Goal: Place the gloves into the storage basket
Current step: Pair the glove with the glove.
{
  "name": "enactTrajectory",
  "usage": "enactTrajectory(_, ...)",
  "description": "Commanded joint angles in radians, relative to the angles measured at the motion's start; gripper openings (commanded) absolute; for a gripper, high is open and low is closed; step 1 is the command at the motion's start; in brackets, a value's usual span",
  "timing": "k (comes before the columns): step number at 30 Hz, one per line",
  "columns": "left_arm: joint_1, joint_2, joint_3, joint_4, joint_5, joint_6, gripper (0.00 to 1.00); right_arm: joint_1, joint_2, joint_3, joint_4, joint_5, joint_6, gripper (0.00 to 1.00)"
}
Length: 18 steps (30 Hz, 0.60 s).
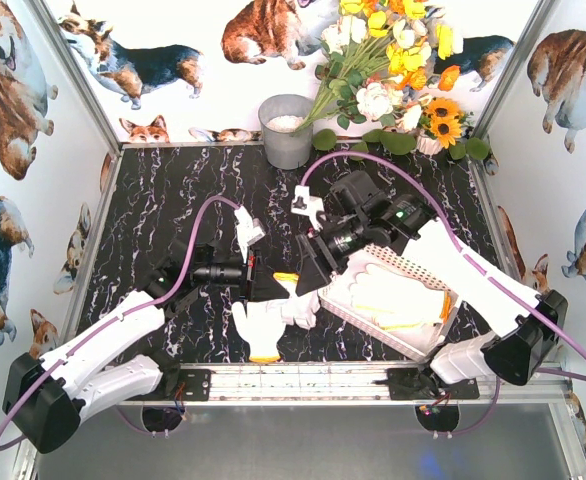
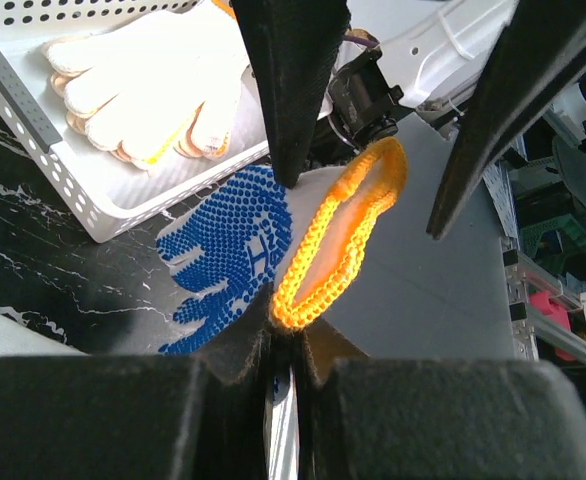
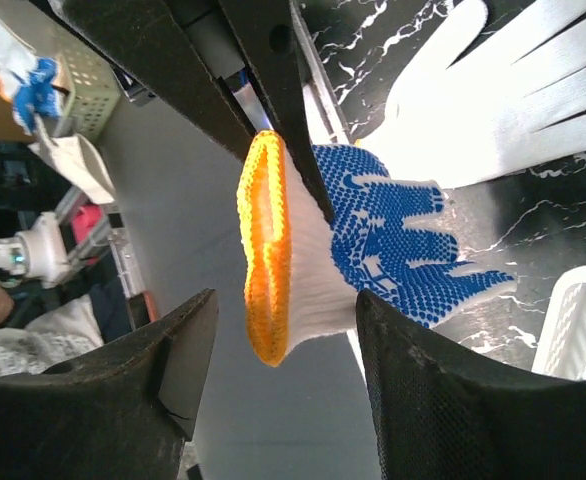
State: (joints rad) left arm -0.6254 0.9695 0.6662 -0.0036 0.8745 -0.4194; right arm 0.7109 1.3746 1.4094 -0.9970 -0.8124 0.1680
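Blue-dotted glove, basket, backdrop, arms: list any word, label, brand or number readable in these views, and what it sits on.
No legible text in any view.
Blue-dotted glove: a mark within the blue palm print, too blurred to read.
Storage basket, corgi-print walls: no lettering visible.

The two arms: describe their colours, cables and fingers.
Both the left arm and right arm have white shells with black joints and a purple cable looped alongside. The left gripper and right gripper have matte black, blunt fingers.
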Motion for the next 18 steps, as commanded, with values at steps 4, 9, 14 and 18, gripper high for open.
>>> enactTrajectory(4, -0.009, -0.004, 0.001, 0.009, 0.010, -0.007, 0.00, 0.112, -0.052, 0.009, 0.069, 0.242, -0.068, 0.59)
enactTrajectory(9, -0.009, -0.005, 0.022, -0.048, 0.004, 0.027, 0.00, 0.119, -0.076, 0.004, 0.112, 0.342, -0.084, 0.52)
enactTrajectory(14, -0.010, -0.002, 0.025, -0.054, 0.017, 0.029, 0.00, 0.128, -0.074, 0.000, 0.127, 0.346, -0.089, 0.47)
enactTrajectory(18, -0.009, 0.001, 0.027, -0.053, 0.015, 0.031, 0.00, 0.146, -0.055, -0.004, 0.146, 0.339, -0.083, 0.44)
